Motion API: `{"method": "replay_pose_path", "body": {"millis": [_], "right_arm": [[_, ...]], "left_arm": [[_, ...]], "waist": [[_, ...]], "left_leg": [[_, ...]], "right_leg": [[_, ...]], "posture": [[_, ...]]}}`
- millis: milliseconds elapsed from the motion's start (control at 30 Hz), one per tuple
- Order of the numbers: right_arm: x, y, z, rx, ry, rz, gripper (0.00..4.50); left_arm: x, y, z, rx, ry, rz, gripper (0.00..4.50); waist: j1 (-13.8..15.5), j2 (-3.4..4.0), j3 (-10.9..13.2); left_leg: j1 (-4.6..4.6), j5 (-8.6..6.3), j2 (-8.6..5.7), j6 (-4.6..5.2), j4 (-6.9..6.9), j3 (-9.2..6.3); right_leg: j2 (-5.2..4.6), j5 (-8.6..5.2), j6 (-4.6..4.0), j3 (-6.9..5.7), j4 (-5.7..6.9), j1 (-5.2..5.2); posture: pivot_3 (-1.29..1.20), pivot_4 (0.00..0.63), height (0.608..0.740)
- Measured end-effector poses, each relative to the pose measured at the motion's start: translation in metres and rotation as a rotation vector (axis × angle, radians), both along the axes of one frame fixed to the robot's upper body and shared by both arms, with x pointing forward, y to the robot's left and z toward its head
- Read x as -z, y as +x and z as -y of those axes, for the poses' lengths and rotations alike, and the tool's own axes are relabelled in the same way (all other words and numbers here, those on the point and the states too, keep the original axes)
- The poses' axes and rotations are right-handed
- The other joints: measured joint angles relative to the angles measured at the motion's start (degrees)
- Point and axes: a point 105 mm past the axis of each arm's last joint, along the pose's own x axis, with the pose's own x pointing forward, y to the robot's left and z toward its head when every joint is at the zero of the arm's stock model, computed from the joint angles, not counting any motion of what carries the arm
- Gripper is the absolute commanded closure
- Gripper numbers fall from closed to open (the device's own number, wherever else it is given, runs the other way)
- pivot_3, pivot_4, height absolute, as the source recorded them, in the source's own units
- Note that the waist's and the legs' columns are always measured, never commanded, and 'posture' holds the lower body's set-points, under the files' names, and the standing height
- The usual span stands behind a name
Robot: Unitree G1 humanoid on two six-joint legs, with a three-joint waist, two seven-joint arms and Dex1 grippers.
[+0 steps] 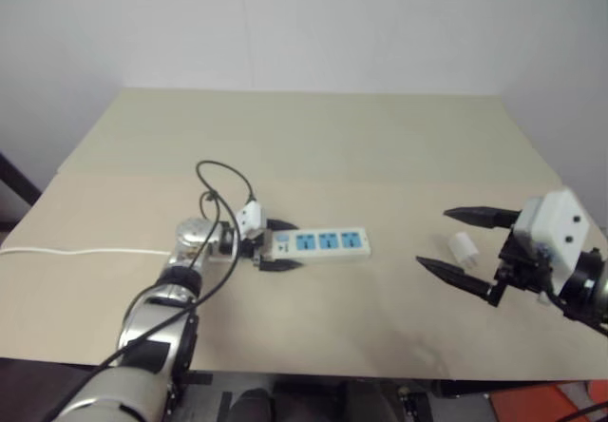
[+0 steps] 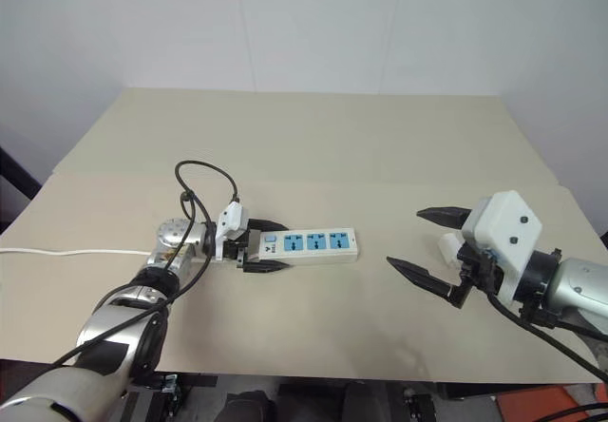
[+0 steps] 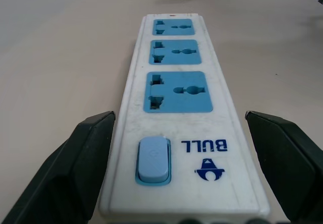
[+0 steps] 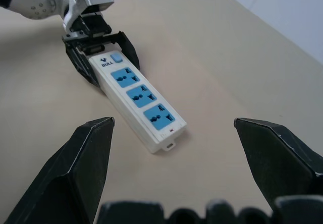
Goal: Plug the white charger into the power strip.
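Counting one charger (image 1: 462,246), one strip (image 1: 315,243)

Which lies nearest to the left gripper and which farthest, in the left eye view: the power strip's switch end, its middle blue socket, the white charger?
From the left gripper:
1. Switch end of the power strip, between the open fingers.
2. Middle blue socket, further along the strip.
3. White charger, far off by the right gripper.

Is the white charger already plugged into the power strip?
No, all three blue sockets of the power strip are empty; the white charger lies apart on the table.
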Motion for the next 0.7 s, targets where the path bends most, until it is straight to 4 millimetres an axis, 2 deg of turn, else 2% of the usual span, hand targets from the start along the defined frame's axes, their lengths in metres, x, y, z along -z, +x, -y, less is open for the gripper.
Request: {"method": "replay_pose_path", "body": {"millis": [67, 100, 200, 700], "right_arm": [[-0.0004, -0.0005, -0.0007, -0.004, 0.003, -0.001, 0.00], [-0.0008, -0.0006, -0.0006, -0.003, 0.004, 0.000, 0.00], [-0.0031, -0.0006, 0.0011, 0.006, 0.002, 0.008, 0.00], [-0.0058, -0.0001, 0.0015, 0.019, -0.004, 0.020, 0.00]], "left_arm": [[0.0004, 0.0005, -0.0001, -0.005, 0.001, -0.001, 0.01], [0.0008, 0.0009, -0.0002, -0.008, 0.003, -0.002, 0.40], [0.0026, 0.0011, -0.0010, -0.012, 0.015, 0.001, 1.19], [0.0018, 0.0004, -0.0013, 0.021, 0.061, 0.024, 1.20]], "waist": [[0.0, 0.00, 0.0], [0.0, 0.01, 0.0], [0.0, 0.03, 0.0], [-0.2, 0.03, 0.0]], "left_leg": [[0.00, 0.00, 0.00, 0.00, 0.00, 0.00], [0.00, 0.00, 0.00, 0.00, 0.00, 0.00], [0.00, 0.00, 0.00, 0.01, -0.01, 0.02], [0.01, -0.02, 0.01, 0.03, -0.02, 0.01]], "right_leg": [[0.00, 0.00, 0.00, 0.00, 0.00, 0.01], [0.00, 0.00, 0.00, 0.01, 0.00, 0.01], [0.00, 0.00, 0.00, 0.03, 0.00, 0.04], [0.04, -0.01, 0.00, 0.05, 0.00, 0.07]], "posture": [[0.00, 0.150, 0.740], [0.00, 0.150, 0.740], [0.00, 0.150, 0.740], [0.00, 0.150, 0.740]]}}
